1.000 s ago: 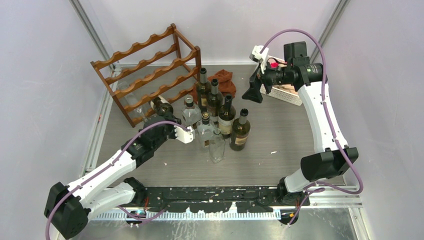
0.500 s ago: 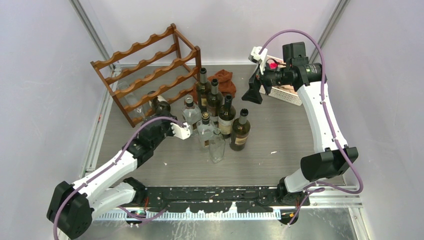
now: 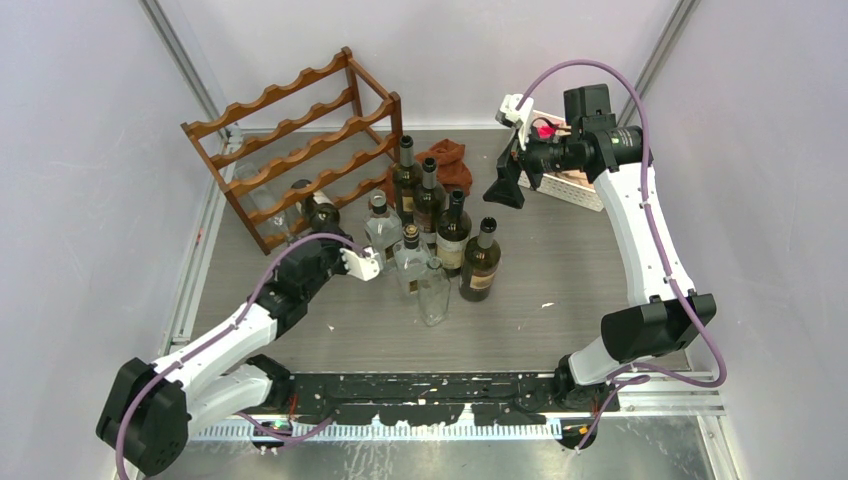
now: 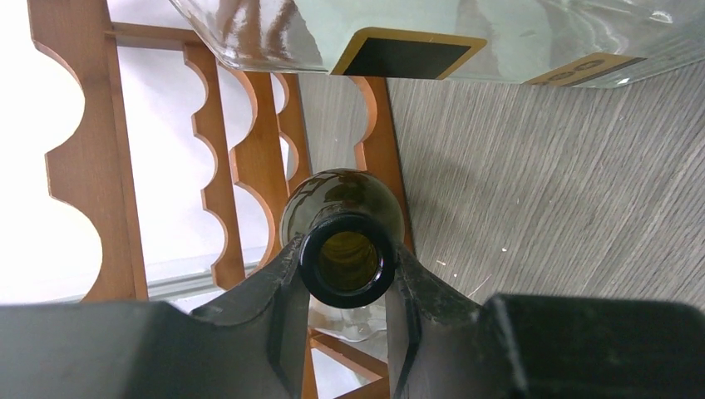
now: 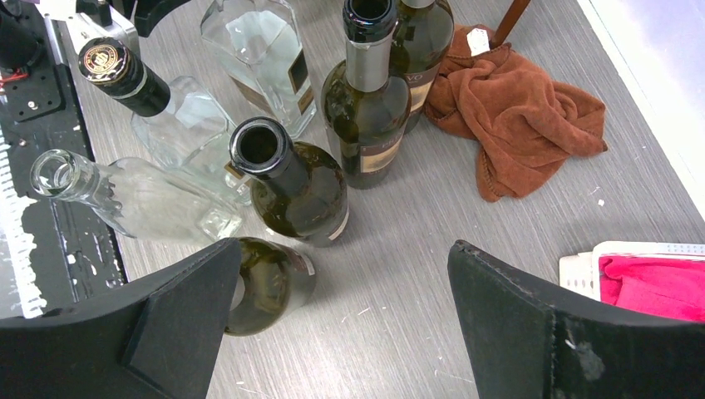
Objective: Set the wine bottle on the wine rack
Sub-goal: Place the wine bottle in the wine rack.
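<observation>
Green wine bottle (image 4: 332, 195) in left hand (image 4: 344, 253) nearer wine rack (image 4: 253, 166).

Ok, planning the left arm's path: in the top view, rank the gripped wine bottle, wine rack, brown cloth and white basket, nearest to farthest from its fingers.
1. wine bottle, gripped in the left fingers.
2. wine rack, just beyond, back left.
3. brown cloth, back middle.
4. white basket, back right.
</observation>
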You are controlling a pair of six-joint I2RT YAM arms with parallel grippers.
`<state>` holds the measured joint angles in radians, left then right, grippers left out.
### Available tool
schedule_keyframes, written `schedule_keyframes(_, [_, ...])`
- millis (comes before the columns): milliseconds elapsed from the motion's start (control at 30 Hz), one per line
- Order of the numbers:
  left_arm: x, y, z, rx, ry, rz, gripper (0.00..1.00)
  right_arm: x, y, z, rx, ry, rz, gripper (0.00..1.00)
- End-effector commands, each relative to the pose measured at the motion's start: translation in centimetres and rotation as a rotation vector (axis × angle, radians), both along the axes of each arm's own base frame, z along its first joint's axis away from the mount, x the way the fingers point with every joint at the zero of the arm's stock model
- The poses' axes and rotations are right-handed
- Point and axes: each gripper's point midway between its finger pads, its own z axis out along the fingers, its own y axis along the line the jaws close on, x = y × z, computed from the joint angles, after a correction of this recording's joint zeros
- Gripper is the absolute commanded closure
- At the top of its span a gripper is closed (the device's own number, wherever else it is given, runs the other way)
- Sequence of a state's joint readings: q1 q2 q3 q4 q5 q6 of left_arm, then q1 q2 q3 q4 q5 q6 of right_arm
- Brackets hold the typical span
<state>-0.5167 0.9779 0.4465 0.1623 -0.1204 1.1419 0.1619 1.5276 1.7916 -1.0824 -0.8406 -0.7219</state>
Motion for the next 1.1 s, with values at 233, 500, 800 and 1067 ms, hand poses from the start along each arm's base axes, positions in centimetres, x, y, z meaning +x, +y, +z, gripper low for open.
schedule_keyframes(233, [-1.3, 1.7, -1.6, -0.047, 0.050, 0.074, 0.88, 0.0, 0.4, 1.7, 0.012, -0.072, 0.031, 0.00])
schedule_keyframes(500, [-1.3, 1.5, -2.0, -0.064, 0.052, 0.070, 0.72, -0.1, 0.3, 1.5, 0.008, -0.070, 0.033, 0.00])
schedule_keyframes(800, [-0.7, 1.0, -3.5, -0.052, 0.071, 0.060, 0.68, -0.2, 0.2, 1.2, 0.001, -0.074, 0.039, 0.00])
schedule_keyframes(1067, [-1.1, 1.5, -4.5, -0.068, 0.090, 0.091, 0.60, -0.4, 0.4, 1.2, 0.007, -0.083, 0.052, 0.00])
